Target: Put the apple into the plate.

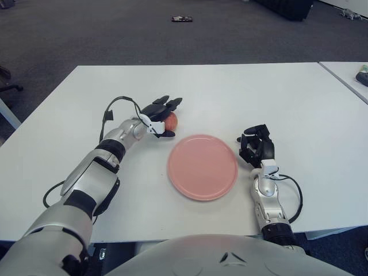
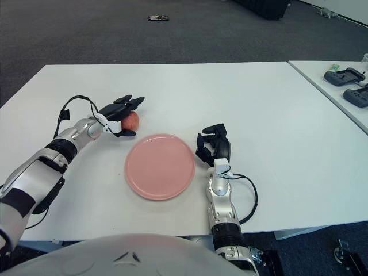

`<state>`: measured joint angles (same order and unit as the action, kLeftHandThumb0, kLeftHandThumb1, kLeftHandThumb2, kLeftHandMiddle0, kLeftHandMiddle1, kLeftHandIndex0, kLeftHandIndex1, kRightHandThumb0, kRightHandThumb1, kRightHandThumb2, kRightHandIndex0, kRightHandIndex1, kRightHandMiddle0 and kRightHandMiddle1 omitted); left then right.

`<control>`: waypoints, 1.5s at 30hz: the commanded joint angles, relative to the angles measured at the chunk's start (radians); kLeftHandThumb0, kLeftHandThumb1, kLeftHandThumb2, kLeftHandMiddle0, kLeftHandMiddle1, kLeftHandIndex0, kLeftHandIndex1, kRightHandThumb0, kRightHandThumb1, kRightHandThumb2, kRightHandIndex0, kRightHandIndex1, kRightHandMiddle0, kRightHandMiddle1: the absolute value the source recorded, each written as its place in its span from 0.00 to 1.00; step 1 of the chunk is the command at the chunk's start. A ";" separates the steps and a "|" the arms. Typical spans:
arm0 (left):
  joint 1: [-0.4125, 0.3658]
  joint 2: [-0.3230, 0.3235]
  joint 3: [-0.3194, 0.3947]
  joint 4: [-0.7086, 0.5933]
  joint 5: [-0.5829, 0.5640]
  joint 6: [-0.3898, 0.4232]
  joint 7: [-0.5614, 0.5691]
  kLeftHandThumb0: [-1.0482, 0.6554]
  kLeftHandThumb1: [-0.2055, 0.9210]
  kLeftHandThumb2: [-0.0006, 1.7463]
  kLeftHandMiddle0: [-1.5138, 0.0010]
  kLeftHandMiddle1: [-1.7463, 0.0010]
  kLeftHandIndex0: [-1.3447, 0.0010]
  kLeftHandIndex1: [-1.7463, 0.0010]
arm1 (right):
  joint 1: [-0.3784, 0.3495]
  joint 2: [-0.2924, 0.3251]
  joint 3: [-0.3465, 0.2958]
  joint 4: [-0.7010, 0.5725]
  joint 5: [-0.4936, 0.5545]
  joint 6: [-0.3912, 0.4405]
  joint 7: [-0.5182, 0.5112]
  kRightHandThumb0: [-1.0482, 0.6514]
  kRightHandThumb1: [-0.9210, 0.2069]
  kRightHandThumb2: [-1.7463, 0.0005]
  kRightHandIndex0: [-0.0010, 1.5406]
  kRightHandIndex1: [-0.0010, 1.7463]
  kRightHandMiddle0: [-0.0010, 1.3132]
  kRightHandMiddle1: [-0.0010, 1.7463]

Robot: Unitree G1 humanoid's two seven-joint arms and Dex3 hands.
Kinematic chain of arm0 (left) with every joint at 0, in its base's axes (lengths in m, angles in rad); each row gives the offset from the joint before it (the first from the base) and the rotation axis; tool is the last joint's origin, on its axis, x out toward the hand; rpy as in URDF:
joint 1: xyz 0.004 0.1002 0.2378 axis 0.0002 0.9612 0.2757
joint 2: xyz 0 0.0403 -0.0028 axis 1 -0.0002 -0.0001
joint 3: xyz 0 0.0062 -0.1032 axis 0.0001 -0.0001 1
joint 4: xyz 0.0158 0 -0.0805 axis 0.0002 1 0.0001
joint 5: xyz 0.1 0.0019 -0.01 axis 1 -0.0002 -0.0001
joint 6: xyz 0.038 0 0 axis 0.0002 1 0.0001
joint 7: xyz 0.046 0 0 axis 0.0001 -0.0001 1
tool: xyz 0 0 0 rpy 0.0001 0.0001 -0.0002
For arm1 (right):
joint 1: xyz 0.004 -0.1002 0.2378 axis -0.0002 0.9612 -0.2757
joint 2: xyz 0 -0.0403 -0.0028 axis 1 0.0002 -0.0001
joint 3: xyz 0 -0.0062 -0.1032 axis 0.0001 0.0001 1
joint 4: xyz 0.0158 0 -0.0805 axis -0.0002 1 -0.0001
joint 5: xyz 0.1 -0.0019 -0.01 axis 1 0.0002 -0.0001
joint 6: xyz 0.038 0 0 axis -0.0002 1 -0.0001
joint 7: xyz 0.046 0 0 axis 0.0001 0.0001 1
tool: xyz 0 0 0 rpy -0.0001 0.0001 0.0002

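Observation:
A red apple [image 1: 171,122] sits on the white table [image 1: 230,92], just left of and behind the pink plate [image 1: 202,167]. My left hand [image 1: 171,117] is at the apple: its fingers [image 1: 167,103] stretch out over the top and the thumb [image 1: 165,133] curls in front, not closed tight on it. The plate holds nothing. My right hand [image 1: 256,146] shows just right of the plate, fingers relaxed and holding nothing.
A second table [image 2: 339,92] stands at the far right with dark handheld devices [image 2: 345,76] on it. A small dark object [image 1: 181,19] lies on the grey carpet beyond the table.

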<state>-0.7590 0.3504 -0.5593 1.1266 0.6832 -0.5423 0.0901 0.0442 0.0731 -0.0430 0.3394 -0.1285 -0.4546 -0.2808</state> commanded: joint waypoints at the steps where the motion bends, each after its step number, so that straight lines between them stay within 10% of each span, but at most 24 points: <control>1: 0.021 -0.014 -0.043 0.028 0.046 0.000 -0.003 0.08 0.70 0.39 1.00 1.00 1.00 1.00 | 0.020 0.005 -0.005 0.006 0.015 0.022 0.005 0.40 0.16 0.55 0.37 0.71 0.23 1.00; 17: 0.001 -0.002 -0.060 0.023 0.045 -0.016 -0.041 0.14 0.60 0.44 0.96 0.96 1.00 0.82 | 0.030 0.008 -0.009 -0.016 0.017 0.031 0.013 0.40 0.14 0.57 0.37 0.71 0.22 1.00; 31: 0.002 0.006 -0.014 -0.006 -0.026 -0.002 -0.183 0.22 0.46 0.58 0.91 0.10 0.97 0.06 | 0.028 0.004 -0.012 -0.014 0.011 0.032 0.012 0.40 0.14 0.57 0.36 0.72 0.22 1.00; 45: 0.002 -0.014 0.047 0.038 -0.119 -0.025 -0.255 0.33 0.36 0.62 0.60 0.00 0.70 0.00 | 0.025 0.005 -0.013 -0.016 0.004 0.037 0.001 0.40 0.15 0.56 0.37 0.72 0.22 1.00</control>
<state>-0.7822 0.3494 -0.5059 1.1396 0.5586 -0.5615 -0.1256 0.0600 0.0798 -0.0471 0.3105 -0.1294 -0.4328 -0.2742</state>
